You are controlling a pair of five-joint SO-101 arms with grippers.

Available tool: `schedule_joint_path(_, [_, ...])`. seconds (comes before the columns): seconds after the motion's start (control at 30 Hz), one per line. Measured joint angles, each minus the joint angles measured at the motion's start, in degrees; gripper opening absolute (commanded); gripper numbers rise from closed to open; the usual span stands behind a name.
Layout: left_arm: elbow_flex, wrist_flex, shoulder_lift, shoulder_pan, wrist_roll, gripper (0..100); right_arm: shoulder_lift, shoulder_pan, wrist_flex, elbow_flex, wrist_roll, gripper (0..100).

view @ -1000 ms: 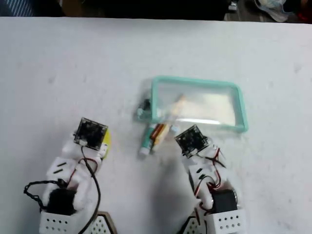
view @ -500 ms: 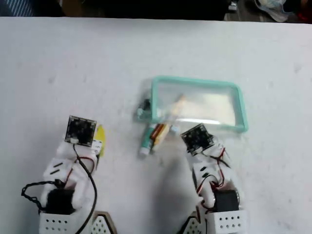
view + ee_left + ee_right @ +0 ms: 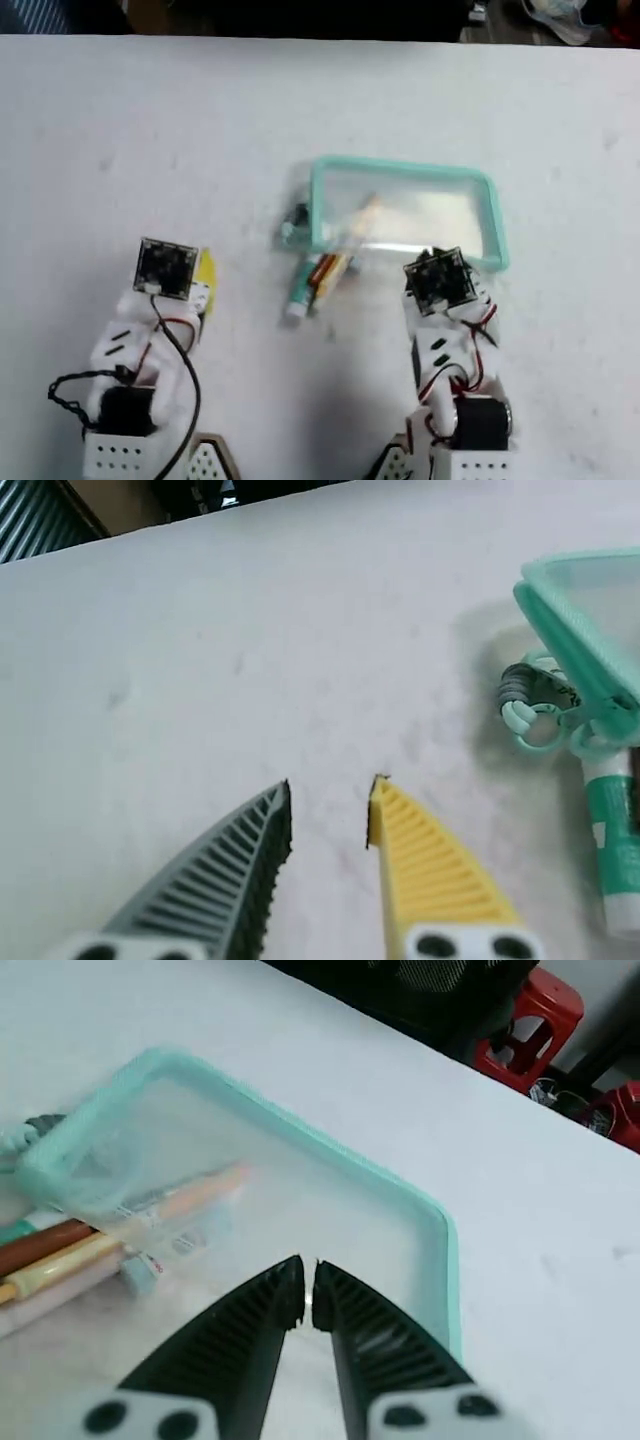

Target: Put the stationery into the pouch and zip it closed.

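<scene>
A clear pouch (image 3: 410, 212) with a teal zip border lies flat mid-table. Several pens and a teal-capped tube (image 3: 318, 276) poke out of its near left corner, partly inside. One orange pen (image 3: 190, 1195) lies inside the pouch (image 3: 330, 1190). A teal ring and cord (image 3: 535, 708) hang at the pouch's left end. My right gripper (image 3: 306, 1278) is shut, hovering over the pouch's near edge, with nothing visibly held. My left gripper (image 3: 330, 795), grey and yellow fingers, is open over bare table left of the pouch corner (image 3: 590, 610).
The left arm (image 3: 165, 272) and right arm (image 3: 440, 285) stand near the table's front edge. White tabletop (image 3: 150, 130) stretches left and behind the pouch. Red stools (image 3: 540, 1010) stand beyond the table's far edge.
The right arm has swung to the right along the pouch's near edge, away from the protruding pens. The left arm shifted slightly left and then stayed still.
</scene>
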Motion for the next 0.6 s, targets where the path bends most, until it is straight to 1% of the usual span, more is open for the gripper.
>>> schedule_joint_path(0.1, [0.0, -0.26, 0.0, -2.11, 0.53, 15, 0.0, -4.92, 3.08, -4.57, 0.0, 1.8])
schedule_joint_path(0.17, [0.0, -0.26, 0.0, -3.87, 2.11, 15, -0.09, -8.62, 4.48, -7.65, 1.23, 1.8])
schedule_joint_path(0.3, [0.0, -0.26, 0.0, -5.98, 4.31, 15, 6.77, -14.86, 5.19, -14.51, 3.08, 1.7])
schedule_joint_path(0.43, [0.0, -0.26, 0.0, -6.24, 4.75, 15, 21.54, -19.69, 5.19, -23.82, 3.43, 1.7])
schedule_joint_path(0.6, [0.0, -0.26, 0.0, -6.24, 4.75, 15, 45.89, -26.46, 6.68, -40.0, 3.43, 2.1])
